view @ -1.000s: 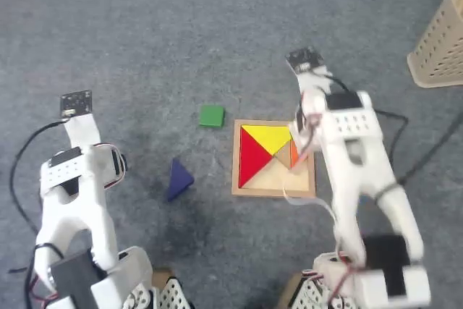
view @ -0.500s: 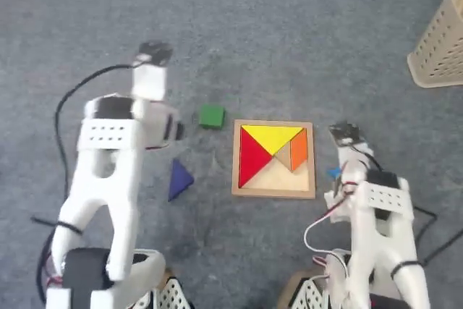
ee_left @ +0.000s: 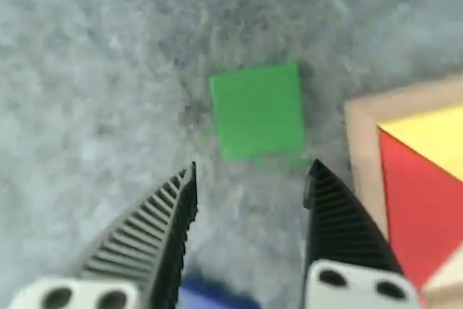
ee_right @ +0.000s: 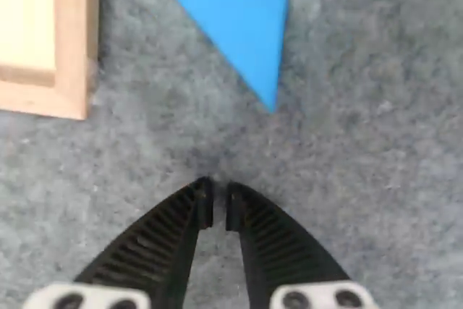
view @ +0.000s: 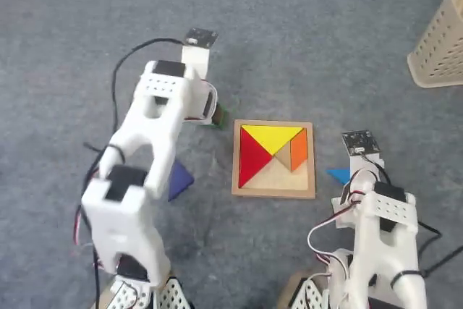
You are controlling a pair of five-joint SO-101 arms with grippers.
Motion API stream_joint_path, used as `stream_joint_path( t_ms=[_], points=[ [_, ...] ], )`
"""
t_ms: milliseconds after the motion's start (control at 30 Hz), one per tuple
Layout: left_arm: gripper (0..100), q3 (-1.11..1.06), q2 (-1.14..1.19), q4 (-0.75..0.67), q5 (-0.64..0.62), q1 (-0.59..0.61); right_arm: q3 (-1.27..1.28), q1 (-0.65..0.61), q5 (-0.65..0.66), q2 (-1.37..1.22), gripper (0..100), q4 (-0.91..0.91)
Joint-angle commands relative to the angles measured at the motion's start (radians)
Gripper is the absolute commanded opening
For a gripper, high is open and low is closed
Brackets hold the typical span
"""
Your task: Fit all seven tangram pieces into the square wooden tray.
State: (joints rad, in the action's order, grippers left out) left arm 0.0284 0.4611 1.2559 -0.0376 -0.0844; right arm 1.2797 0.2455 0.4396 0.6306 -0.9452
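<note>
**Clerk:** Tray status?

**Inspector:** The square wooden tray [view: 273,193] lies flat on the grey carpet [view: 87,41], between the two arms. Three pieces are seated in it. A yellow triangle [view: 271,137] sits along the far edge and a red triangle [view: 251,157] along the left edge. An orange piece [view: 299,151] is at the right, and its exact outline is hard to make out from above. The near part of the tray floor is bare wood.

**Clerk:** Loose pieces?

**Inspector:** Three are noted. A green square [ee_left: 257,110] lies on the carpet just beside the tray's far-left corner, apart from the rim. A dark blue triangle [view: 181,177] lies to the left of the tray, partly covered by the left arm [view: 155,117]. A light blue triangle [ee_right: 242,23] lies just beside the tray's right edge, not touching it.

**Clerk:** Left gripper?

**Inspector:** The left gripper [ee_left: 249,179] is poised over the green square with its jaws spread wide. The square sits beyond the fingertips, and there is no contact.

**Clerk:** Right gripper?

**Inspector:** The right gripper [ee_right: 215,197] has its jaws slightly parted with nothing between them. It points at the carpet near the light blue triangle and is clear of it.

**Clerk:** Anything else?

**Inspector:** A slatted basket [view: 438,41] stands at the far right edge of the table.
</note>
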Motion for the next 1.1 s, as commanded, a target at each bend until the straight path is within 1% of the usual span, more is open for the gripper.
stream_joint_path(
  t_ms=[0,200,400,533,867,1067],
  points=[
    [23,0.09,0.054,-0.014,-0.02,-0.012,0.002,0.025,0.031,0.021,5.6,0.028],
    [23,0.11,0.112,-0.018,-0.014,-0.029,0.002,0.025,0.029,0.021,5.6,0.028],
    [23,0.114,0.135,-0.071,-0.014,-0.026,0.002,0.025,0.028,0.021,5.5,0.03],
    [23,0.142,0.146,-0.064,-0.014,-0.035,0.002,0.025,0.028,0.021,5.5,0.03],
    [11,0.134,0.146,-0.04,-0.014,-0.043,0.003,0.025,0.028,0.021,5.5,0.03],
    [5,0.137,0.123,0.041,0.025,-0.043,0.003,0.025,0.028,0.021,5.5,0.03]
  ],
)
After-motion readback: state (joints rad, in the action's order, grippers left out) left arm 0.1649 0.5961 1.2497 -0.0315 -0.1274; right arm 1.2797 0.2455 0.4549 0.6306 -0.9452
